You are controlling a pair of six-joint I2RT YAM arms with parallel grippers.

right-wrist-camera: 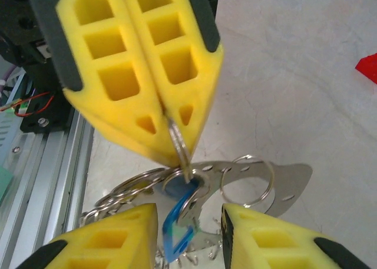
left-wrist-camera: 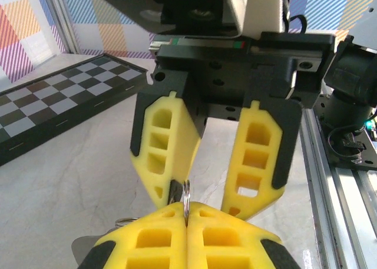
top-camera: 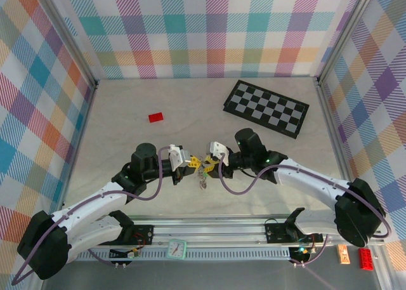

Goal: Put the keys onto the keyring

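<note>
My left gripper (left-wrist-camera: 187,209) is shut on the edge of a thin silvery split ring, the keyring (left-wrist-camera: 186,192), held upright between its yellow fingertips. In the right wrist view that ring (right-wrist-camera: 179,146) pokes down out of the left gripper (right-wrist-camera: 175,156). From it hangs a bunch of more rings, a perforated metal plate (right-wrist-camera: 288,183) and the blue-headed key (right-wrist-camera: 178,233). My right gripper (right-wrist-camera: 188,210) is open, with the blue key in the gap and touching neither finger. From above, the left gripper (top-camera: 188,162) and right gripper (top-camera: 212,157) meet tip to tip, the bunch (top-camera: 203,176) dangling below.
A flat red block (top-camera: 155,117) lies on the table to the back left. A black-and-grey checkerboard (top-camera: 266,107) lies at the back right. Checked walls close in the left, back and right sides. The aluminium rail (top-camera: 216,230) runs along the near edge.
</note>
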